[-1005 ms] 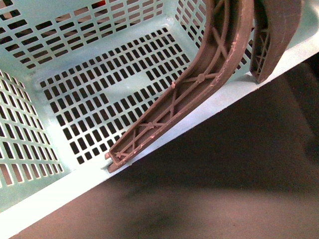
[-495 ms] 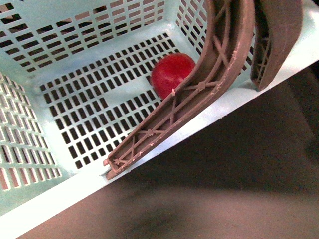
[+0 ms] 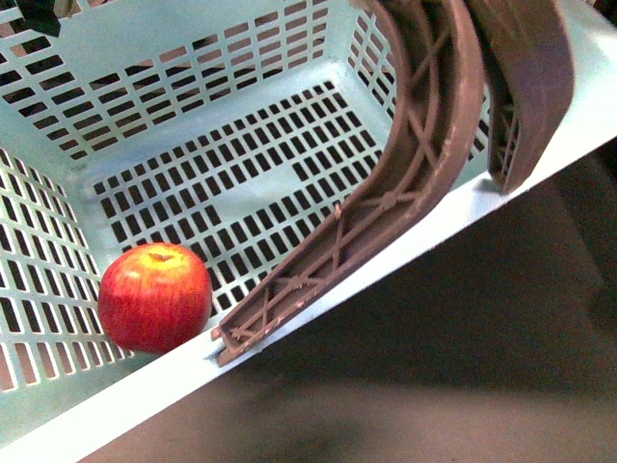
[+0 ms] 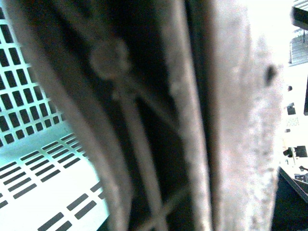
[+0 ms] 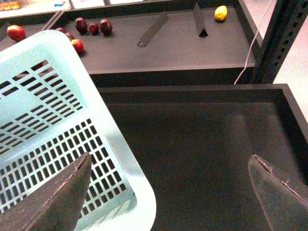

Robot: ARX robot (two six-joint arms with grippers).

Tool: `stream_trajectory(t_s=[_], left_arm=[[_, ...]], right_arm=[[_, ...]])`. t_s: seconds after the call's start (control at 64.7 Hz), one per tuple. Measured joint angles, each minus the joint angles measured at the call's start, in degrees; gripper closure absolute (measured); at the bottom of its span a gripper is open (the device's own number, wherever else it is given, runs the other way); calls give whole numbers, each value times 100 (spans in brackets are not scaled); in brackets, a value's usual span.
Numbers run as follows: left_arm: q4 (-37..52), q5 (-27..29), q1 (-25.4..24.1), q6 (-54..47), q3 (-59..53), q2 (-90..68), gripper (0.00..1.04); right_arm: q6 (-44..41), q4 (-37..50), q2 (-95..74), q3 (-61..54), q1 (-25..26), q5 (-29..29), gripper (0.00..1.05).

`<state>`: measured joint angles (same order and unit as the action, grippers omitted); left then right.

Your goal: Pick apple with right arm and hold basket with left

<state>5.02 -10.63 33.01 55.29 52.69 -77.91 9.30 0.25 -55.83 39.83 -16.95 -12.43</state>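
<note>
Dark matte counter (image 3: 453, 386) with a raised rim fills the background below and beside everything else.

The round red apple (image 3: 154, 297), faintly striped and with a yellow patch around its stem dimple, lies inside the large pale mint-green plastic basket (image 3: 241, 183). It sits on the slotted floor in a corner, dimple upward. It is against the near wall, close to the left wall, and just beside the lower end of the nearer of two curved ribbed brown plastic handles (image 3: 415, 164). Both handles stand raised above the basket's near rim.

In the left wrist view one handle fills almost the whole picture as a brown blur, with slotted basket wall beside it. The left gripper cannot be made out there, so it is impossible to tell whether its jaws are clenched.

The right gripper (image 5: 168, 195) hangs over the counter beside a rounded corner of the basket. Its jaws are spread wide apart and hold nothing.

Beyond the counter's far rim lies a dark shelf (image 5: 183, 48). It carries several small dark maroon fruits (image 5: 94, 26), a small yellow lemon (image 5: 221, 13) and two dark wedge-shaped dividers (image 5: 153, 29). A thin white cable (image 5: 250, 43) runs down near a dark perforated metal post (image 5: 279, 38).
</note>
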Motion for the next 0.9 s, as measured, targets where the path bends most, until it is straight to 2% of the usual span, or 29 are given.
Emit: stream_trajectory(t_s=[0.031,0.093,0.186,0.216,0.309,0.603,0.789,0.851,0.897], left_arm=[[0,0,0,7,0,0,90],[0,17,-2,20,0,0,90],[0,39,-13,-4,0,0,90],[0,59,-15,-11,0,0,90],[0,37,-13,-11,0,0,90],[0,17,-2,-2,0,0,90],[0,33,-4,-2,0,0,90],[0,22,-2,0,0,0,90],[0,22,-2,0,0,0,90]], right_arm=[[-42,140,2,-59,0,-79,10],[-339,1025,81,-428,28,-282,18],[-623,2135,343,-1075,170,-177,32],[-726,2435,533,-1392,286,-94,41],[-804,2608,870,-1895,516,90,58],[-898,2706,1585,-2765,938,533,103],[-909,2656,1993,-3112,1130,693,103],[-914,2579,2170,-3224,1412,1119,103],[-914,2546,2271,-3285,1550,1191,103]])
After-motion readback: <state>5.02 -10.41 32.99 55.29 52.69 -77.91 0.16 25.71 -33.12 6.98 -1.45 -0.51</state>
